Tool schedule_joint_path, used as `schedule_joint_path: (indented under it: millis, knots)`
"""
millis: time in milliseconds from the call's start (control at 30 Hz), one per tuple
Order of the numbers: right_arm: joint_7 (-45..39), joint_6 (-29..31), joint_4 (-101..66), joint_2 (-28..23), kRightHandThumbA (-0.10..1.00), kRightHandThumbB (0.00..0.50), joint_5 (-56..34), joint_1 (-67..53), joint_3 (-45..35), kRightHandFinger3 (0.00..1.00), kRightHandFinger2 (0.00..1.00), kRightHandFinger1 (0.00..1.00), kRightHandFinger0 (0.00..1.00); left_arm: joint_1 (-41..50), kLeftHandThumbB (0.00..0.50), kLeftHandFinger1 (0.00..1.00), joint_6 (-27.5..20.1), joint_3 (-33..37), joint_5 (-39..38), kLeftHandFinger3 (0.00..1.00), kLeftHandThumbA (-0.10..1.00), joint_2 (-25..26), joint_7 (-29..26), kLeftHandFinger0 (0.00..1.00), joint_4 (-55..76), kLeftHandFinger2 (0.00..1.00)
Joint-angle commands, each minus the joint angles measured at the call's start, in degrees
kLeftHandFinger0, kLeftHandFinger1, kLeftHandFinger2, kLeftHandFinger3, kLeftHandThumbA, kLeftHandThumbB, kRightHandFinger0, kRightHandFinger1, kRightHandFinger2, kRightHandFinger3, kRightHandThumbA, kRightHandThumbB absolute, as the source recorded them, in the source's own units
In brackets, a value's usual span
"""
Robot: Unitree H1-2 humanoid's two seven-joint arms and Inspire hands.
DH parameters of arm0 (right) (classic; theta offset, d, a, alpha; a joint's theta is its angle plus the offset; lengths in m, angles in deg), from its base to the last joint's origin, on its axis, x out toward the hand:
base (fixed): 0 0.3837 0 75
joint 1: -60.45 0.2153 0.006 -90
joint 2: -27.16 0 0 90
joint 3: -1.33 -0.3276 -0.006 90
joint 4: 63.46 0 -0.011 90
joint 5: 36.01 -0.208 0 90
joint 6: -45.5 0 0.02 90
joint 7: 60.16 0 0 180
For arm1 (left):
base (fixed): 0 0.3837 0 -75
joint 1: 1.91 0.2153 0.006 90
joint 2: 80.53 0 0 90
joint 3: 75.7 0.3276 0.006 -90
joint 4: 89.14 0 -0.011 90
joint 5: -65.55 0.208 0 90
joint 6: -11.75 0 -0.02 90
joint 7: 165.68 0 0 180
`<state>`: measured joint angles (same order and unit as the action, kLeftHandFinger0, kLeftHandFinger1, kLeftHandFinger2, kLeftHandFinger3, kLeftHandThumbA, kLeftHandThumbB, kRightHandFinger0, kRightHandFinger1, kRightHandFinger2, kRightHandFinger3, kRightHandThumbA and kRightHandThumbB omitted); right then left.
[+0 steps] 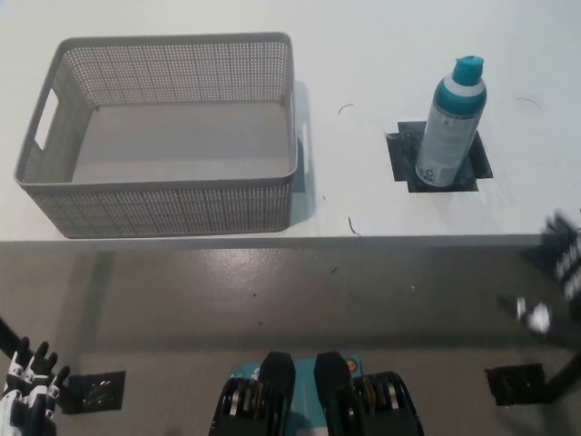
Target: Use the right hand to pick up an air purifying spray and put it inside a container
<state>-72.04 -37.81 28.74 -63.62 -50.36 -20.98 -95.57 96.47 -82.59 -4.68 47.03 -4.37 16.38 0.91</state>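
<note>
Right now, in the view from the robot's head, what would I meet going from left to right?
White left hand low at the left edge → grey basket on the table → spray can standing on a dark square → black right hand, blurred, at the right edge.

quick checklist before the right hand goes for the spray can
1. Spray can upright on its dark patch on the table: ok.
2. Grey basket holds nothing, open top: ok.
3. Table between can and basket free of obstacles: ok.
4. Right hand near the can: not ok, it is below the table edge at the picture's right, blurred.
5. Right hand open: ok.
6. Left hand out of the way at lower left: ok.
</note>
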Motion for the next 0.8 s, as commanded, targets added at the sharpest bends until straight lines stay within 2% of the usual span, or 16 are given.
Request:
schedule_joint_path:
  millis: [0, 33, 67, 100, 167, 200, 233, 267, 300, 333, 433, 500, 533, 600, 767]
  knots:
    - [0.0, -3.2, 7.2, -1.5, 0.91, 0.283, -0.4, 12.9, -0.2, 1.0, 1.0, 1.0, 1.0, 0.6, 0.411, 1.0, -2.8, -0.1, -1.3, 1.0, 0.6, -0.3, 0.3, 0.99, 0.3, 1.0]
    - [-0.3, -2.9, 9.7, -1.3, 0.89, 0.321, -0.7, 15.0, -0.2, 1.0, 1.0, 1.0, 1.0, 0.6, 0.412, 1.0, -2.9, -0.1, -1.3, 1.0, 0.6, -0.3, 0.3, 0.99, 0.3, 1.0]
    - [-0.4, -2.8, 10.3, -1.2, 0.88, 0.333, -0.8, 15.5, -0.2, 1.0, 1.0, 1.0, 1.0, 0.6, 0.412, 1.0, -2.9, -0.1, -1.2, 1.0, 0.6, -0.3, 0.2, 0.99, 0.2, 1.0]
    - [-0.3, -2.9, 13.0, -1.2, 0.87, 0.411, -0.7, 17.6, -0.4, 1.0, 1.0, 1.0, 1.0, 0.6, 0.416, 1.0, -2.9, 0.0, -0.9, 1.0, 0.6, -0.6, 0.1, 0.98, 0.3, 1.0]
    - [0.2, -1.9, 17.3, -0.5, 0.87, 0.471, 0.3, 20.8, -0.1, 1.0, 1.0, 1.0, 1.0, 0.6, 0.413, 1.0, -2.9, 0.1, -1.1, 1.0, 0.61, -0.5, 0.4, 0.98, 0.4, 1.0]
    - [0.6, -1.0, 19.3, -0.2, 0.88, 0.461, 1.0, 22.1, 0.1, 1.0, 1.0, 1.0, 1.0, 0.6, 0.407, 1.0, -3.1, 0.1, -1.1, 1.0, 0.6, -0.6, 0.4, 0.98, 0.4, 1.0]
    - [0.5, -0.7, 20.7, 0.0, 0.87, 0.452, 1.4, 23.4, 0.5, 1.0, 1.0, 1.0, 1.0, 0.5, 0.436, 1.0, -3.4, 0.2, -1.0, 1.0, 0.62, -0.5, 0.5, 0.98, 0.0, 1.0]
    - [0.5, -0.5, 21.5, 0.2, 0.86, 0.437, 1.6, 24.0, 0.5, 1.0, 1.0, 1.0, 1.0, 0.5, 0.423, 1.0, -3.5, 0.3, -0.6, 1.0, 0.62, -0.4, 0.4, 0.97, -0.1, 1.0]
    - [1.0, -0.8, 22.8, 0.6, 0.87, 0.45, 2.3, 25.7, 0.9, 1.0, 1.0, 1.0, 1.0, 0.5, 0.402, 1.0, -3.1, 0.5, -0.4, 1.0, 0.62, -0.2, 0.5, 0.97, 0.2, 1.0]
    - [1.3, -0.6, 24.2, 0.8, 0.88, 0.436, 3.0, 26.9, 1.4, 1.0, 1.0, 1.0, 1.0, 0.5, 0.387, 1.0, -3.0, 0.5, -0.5, 1.0, 0.61, -0.4, 0.3, 0.96, 0.3, 1.0]
    - [1.3, -0.5, 25.7, 1.4, 0.86, 0.401, 3.4, 28.5, 1.7, 1.0, 1.0, 1.0, 1.0, 0.4, 0.375, 1.0, -2.9, 0.5, -0.4, 1.0, 0.58, -0.8, -0.2, 0.96, 0.6, 1.0]
    - [1.1, -0.3, 27.1, 1.7, 0.83, 0.372, 3.9, 29.6, 2.1, 1.0, 1.0, 1.0, 1.0, 0.3, 0.403, 1.0, -2.8, 0.6, -0.1, 1.0, 0.61, -0.6, -0.2, 0.97, 0.6, 1.0]
    - [1.3, -0.3, 28.4, 2.0, 0.83, 0.379, 4.6, 30.6, 2.6, 1.0, 1.0, 1.0, 1.0, 0.2, 0.414, 1.0, -2.5, 0.6, -0.1, 1.0, 0.63, -0.4, -0.2, 0.98, 0.7, 1.0]
    - [1.9, -0.1, 30.2, 2.3, 0.83, 0.429, 5.5, 31.6, 3.0, 1.0, 1.0, 1.0, 1.0, 0.0, 0.43, 1.0, -2.3, 0.5, 0.2, 1.0, 0.62, -0.6, -0.7, 0.97, 0.8, 1.0]
    - [2.0, 1.2, 36.9, 3.9, 0.8, 0.417, 4.5, 34.4, 2.3, 1.0, 1.0, 1.0, 1.0, 0.4, 0.436, 1.0, -2.1, -0.2, -0.5, 1.0, 0.56, -0.5, -1.1, 0.97, 1.2, 1.0]
